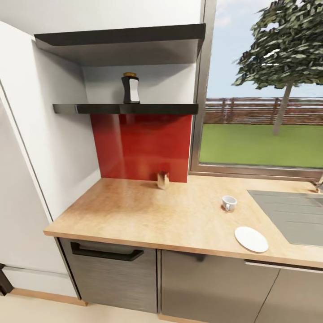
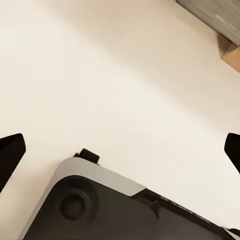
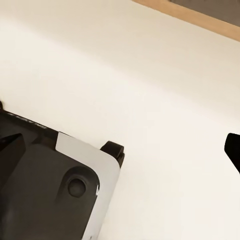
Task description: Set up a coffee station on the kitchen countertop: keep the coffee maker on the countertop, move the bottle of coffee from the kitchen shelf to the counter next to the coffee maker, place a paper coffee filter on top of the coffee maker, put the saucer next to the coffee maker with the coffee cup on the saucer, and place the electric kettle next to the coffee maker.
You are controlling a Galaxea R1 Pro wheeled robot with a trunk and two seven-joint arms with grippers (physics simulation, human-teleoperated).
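Head view, near to far. Nearest is the cream floor [image 1: 40, 312] and the cabinet fronts below the counter: a drawer with a black handle [image 1: 106, 254] at left, plain grey doors to its right. Above them runs the wooden counter [image 1: 143, 215].

On the counter's near right edge lies the white saucer [image 1: 251, 238], flat and bare. The cup [image 1: 229, 202] stands upright a little farther back and slightly left of the saucer, apart from it. The grey sink [image 1: 291, 215] lies to the right of both, its near corner just beside the saucer.

Farther back, a small brown filter box [image 1: 163, 180] stands at the foot of the red backsplash [image 1: 141, 146]. Above the backsplash is a black shelf [image 1: 125, 108]; the coffee bottle [image 1: 130, 89], dark with a white label and a gold cap, stands upright on it, near its middle. A second, higher shelf [image 1: 121, 36] runs above. A white wall panel [image 1: 49, 134] bounds the nook at left; a window [image 1: 264, 89] showing lawn, fence and a tree is at right.

Left wrist view: the left gripper [image 2: 120, 150] hangs over the floor above the robot's base [image 2: 100, 205], its dark fingers [image 2: 11, 152] spread to opposite edges of the frame, released and grasping nothing.

Right wrist view: the right gripper [image 3: 122, 147] hangs likewise over floor and base [image 3: 45, 185], fingers [image 3: 233, 150] wide apart, grasping nothing.
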